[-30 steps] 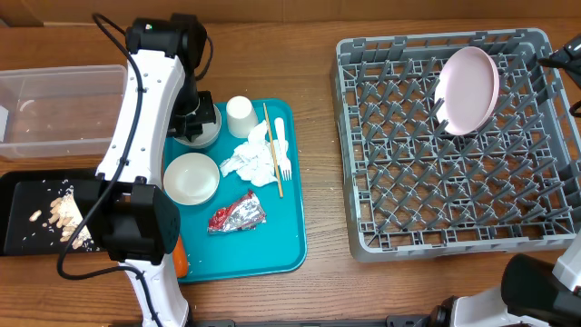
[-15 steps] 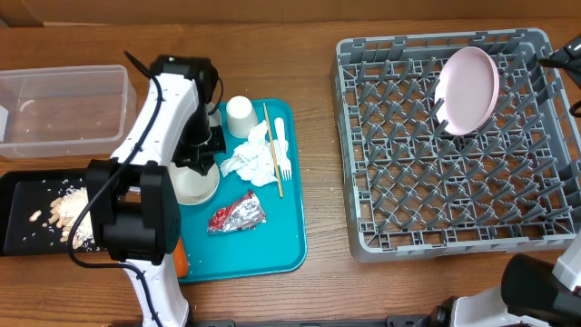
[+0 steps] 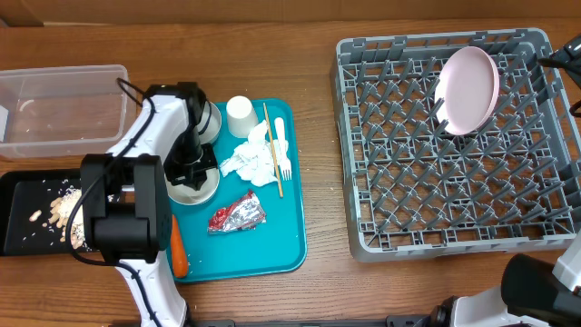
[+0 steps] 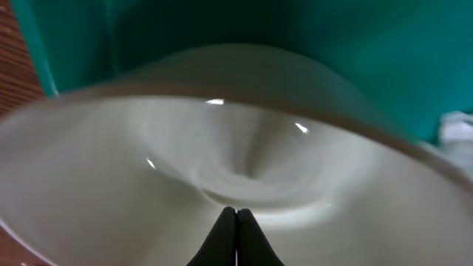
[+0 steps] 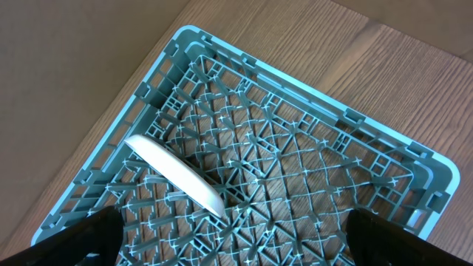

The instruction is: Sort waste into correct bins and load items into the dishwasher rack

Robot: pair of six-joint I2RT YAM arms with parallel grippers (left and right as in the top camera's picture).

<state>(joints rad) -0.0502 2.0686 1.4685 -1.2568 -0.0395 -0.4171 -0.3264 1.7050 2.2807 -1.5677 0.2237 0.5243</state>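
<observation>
The rack point(image 3: 345, 154) fills the right side, its near right corner cut off. The teal tray point(image 3: 263, 245) lies left of it, long axis running far to near. Further left sit the tub point(image 3: 64, 71) and, nearer, the black tray point(image 3: 23, 232), both cut by the frame edge. The plate point(image 3: 469, 91) stands on edge among the rack's far pegs, face turned left. The left gripper point(image 4: 236, 214) is closed tight, tips touching, empty, low inside the bowl point(image 4: 244, 155) on the tray's left. The arm hides most of that bowl from above. The right gripper point(image 5: 236, 240) is spread wide, empty, above the rack. The napkin point(image 3: 247, 159) lies mid-tray. The wrapper point(image 3: 236, 216) lies slantwise. The stick point(image 3: 272, 150) and fork point(image 3: 280, 132) point far to near, tines nearer. The cup point(image 3: 240, 115) sits mouth down. The carrot point(image 3: 180, 254) is mostly in view. The nuts point(image 3: 62, 211) lie in the black tray.
</observation>
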